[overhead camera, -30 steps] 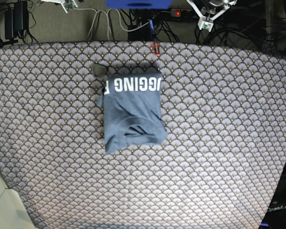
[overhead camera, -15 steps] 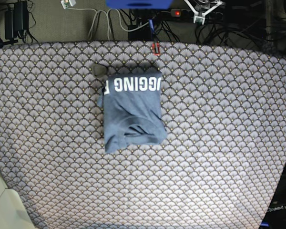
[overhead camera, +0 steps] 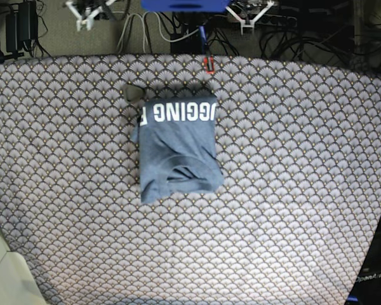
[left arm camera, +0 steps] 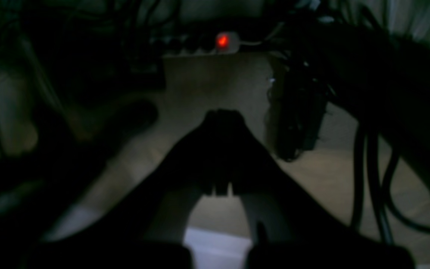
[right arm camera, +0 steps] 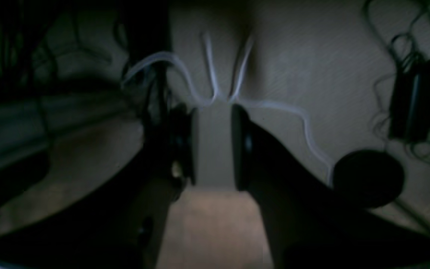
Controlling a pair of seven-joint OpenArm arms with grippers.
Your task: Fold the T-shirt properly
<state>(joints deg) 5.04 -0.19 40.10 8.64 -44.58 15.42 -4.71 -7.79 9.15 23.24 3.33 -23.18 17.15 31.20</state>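
T-shirt (overhead camera: pixel 178 151) first: it lies folded into a small blue block in the middle of the table (overhead camera: pixel 305 190), a bit toward the top of the base view, with white letters along its top edge. I see one bit of cloth poking out at the upper left of the block, and the bottom edge looks lumpy and not straight. Both of my arms are up at the top of the frame, past the table edge, well apart from the shirt. In the left wrist view my left gripper (left arm camera: pixel 220 116) is clenched tight with nothing in it, and it points at dark cables (left arm camera: pixel 371 179) and a red light (left arm camera: pixel 222 40). In the right wrist view my right gripper (right arm camera: pixel 212 144) has its jaws a little apart and holds nothing; white wires (right arm camera: pixel 215 71) lie on the floor past it. I think the folding is about done. What could go wrong: if I reach back in to tidy that loose bit, I could drag the top layer and open the fold. If I swing low up there, a claw could catch a cable.
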